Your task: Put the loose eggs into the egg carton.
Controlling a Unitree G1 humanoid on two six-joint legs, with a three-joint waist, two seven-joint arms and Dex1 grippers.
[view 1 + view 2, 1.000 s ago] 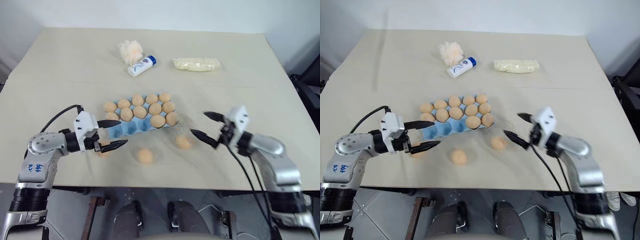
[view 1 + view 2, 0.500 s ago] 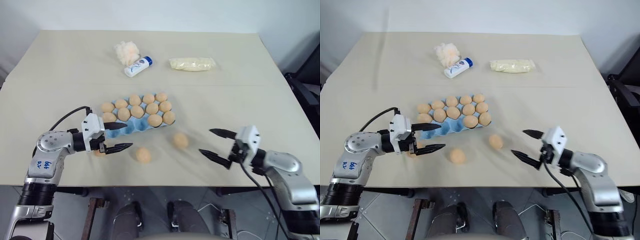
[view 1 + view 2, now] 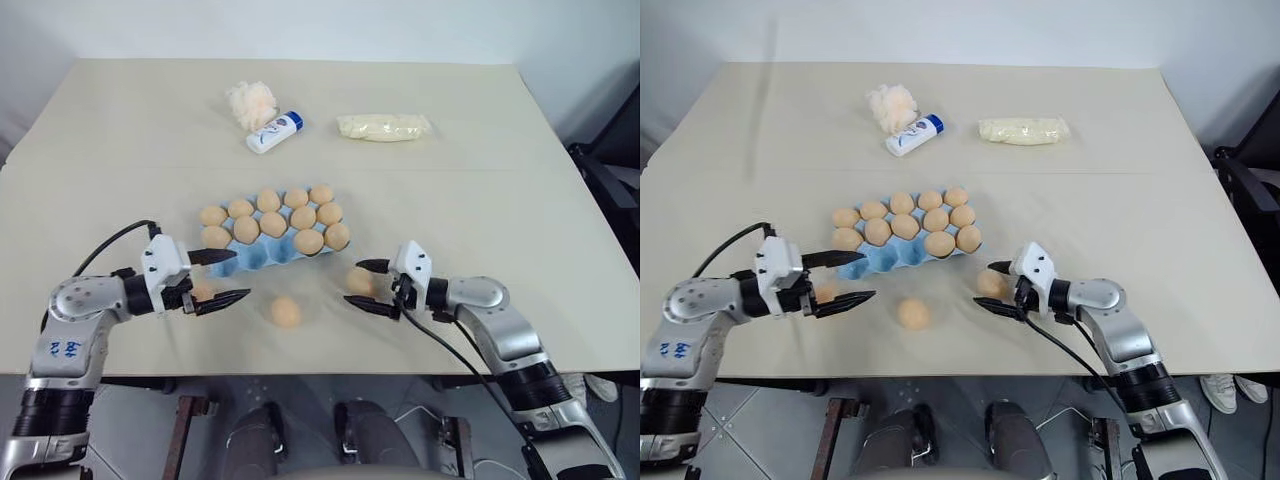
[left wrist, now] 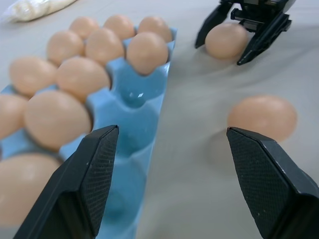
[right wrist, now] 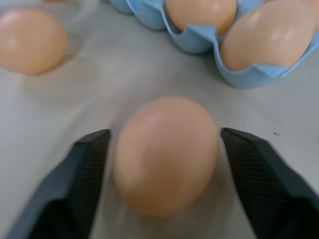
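1. We see a light blue moulded egg carton (image 3: 262, 250) lying near the middle of the wide beige surface (image 3: 480, 180).
2. Its cups hold many smooth pale orange eggs, and a few cups on the side near us are bare.
3. Our right hand (image 3: 369, 287) is low on the surface, just beside the carton's right end.
4. One loose pale orange egg (image 3: 359, 281) sits between its two black fingers. In the right wrist view, the fingers are a little apart and close to the egg's sides. We cannot tell if they touch it.
5. A second loose egg (image 3: 286, 312) lies on the surface in front of the carton, between our two hands.
6. Our left hand (image 3: 224, 277) is at the carton's left end with its fingers wide apart and nothing between them.
7. A third loose egg (image 3: 203, 291) peeks out just behind that hand.
8. Far back on the surface lie a fluffy whitish tuft (image 3: 253, 101), a small white bottle with a blue cap (image 3: 274, 132) and a long pale yellow bag (image 3: 385, 127).
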